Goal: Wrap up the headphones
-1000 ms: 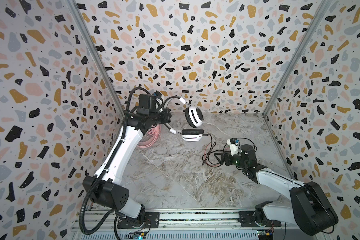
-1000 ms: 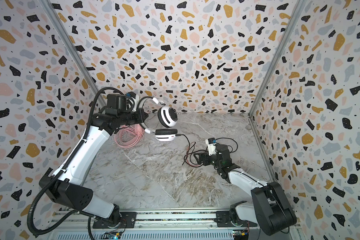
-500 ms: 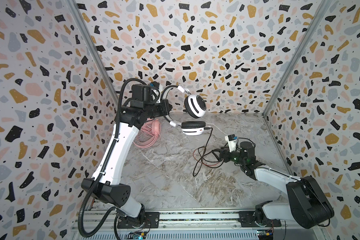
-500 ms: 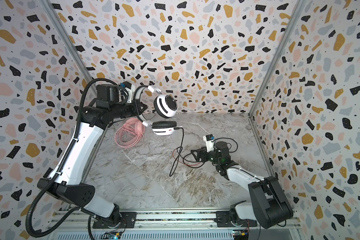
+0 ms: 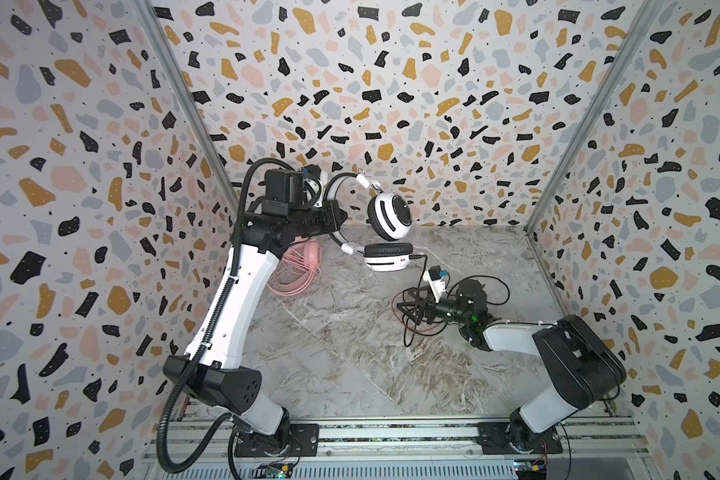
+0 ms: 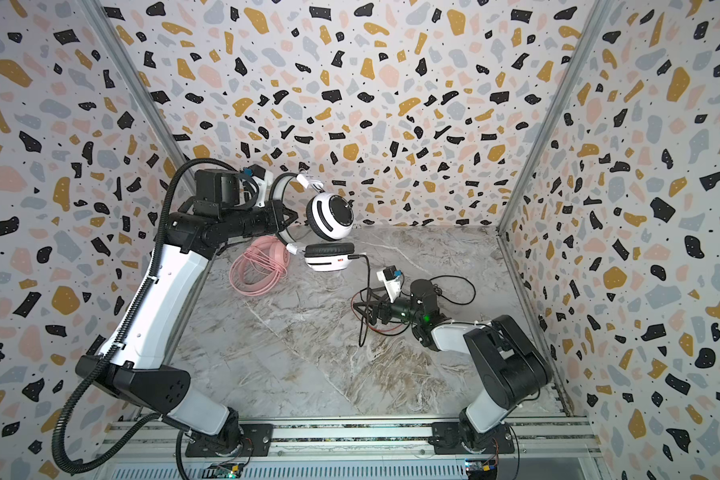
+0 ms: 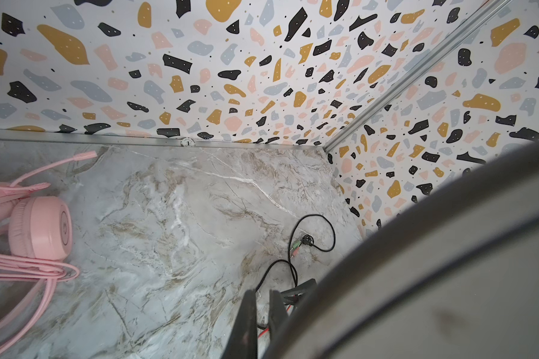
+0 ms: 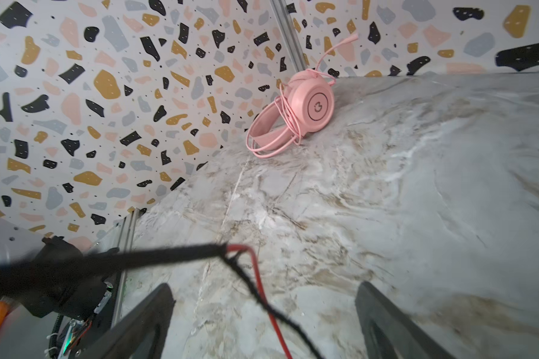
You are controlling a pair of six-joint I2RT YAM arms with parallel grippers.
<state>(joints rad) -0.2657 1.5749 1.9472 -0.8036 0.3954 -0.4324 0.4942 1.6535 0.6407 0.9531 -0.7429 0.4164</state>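
Now the left hand [image 5: 338, 216], clamped on the band of the white-and-black over-ear headset [image 5: 389, 218], has hoisted it higher above the grey marble surface [image 5: 350, 365] — its thin black and red cords [image 5: 408, 332] hang across the wide-open, empty right hand [image 5: 408, 309], ready for winding.

This looks like a robot lab. Two robot arms [image 5: 242, 291] stand on a metal rail [image 5: 391, 434] by a marble counter [image 5: 350, 374]. Speckled walls [image 5: 391, 83] box it in.
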